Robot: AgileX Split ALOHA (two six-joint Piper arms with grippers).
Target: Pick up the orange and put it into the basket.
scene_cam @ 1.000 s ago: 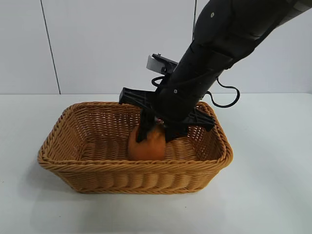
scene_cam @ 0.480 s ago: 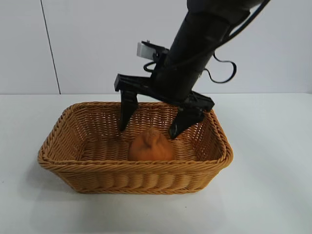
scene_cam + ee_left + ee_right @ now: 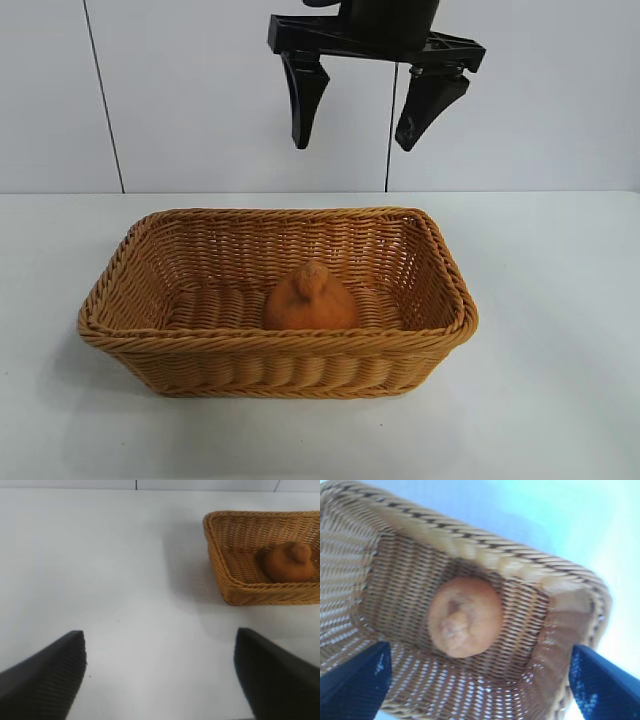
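The orange [image 3: 310, 298] is a dull orange-brown lump with a knob on top. It rests on the floor of the wicker basket [image 3: 112, 285], near the front wall. My right gripper [image 3: 352, 146] hangs high above the basket, open and empty, fingers pointing down. In the right wrist view the orange [image 3: 465, 616] lies inside the basket [image 3: 485, 550], well below the open gripper [image 3: 479, 652]. My left gripper [image 3: 160, 645] is open and empty over bare table, off to the side; its view shows the basket [image 3: 215, 545] and the orange [image 3: 290, 562] farther off.
The basket stands on a white table [image 3: 560, 330] in front of a white panelled wall [image 3: 180, 90]. The left arm is out of the exterior view.
My right gripper let go of the orange inside the basket, opened, and rose straight up to well above the rim. The orange stays on the basket floor.
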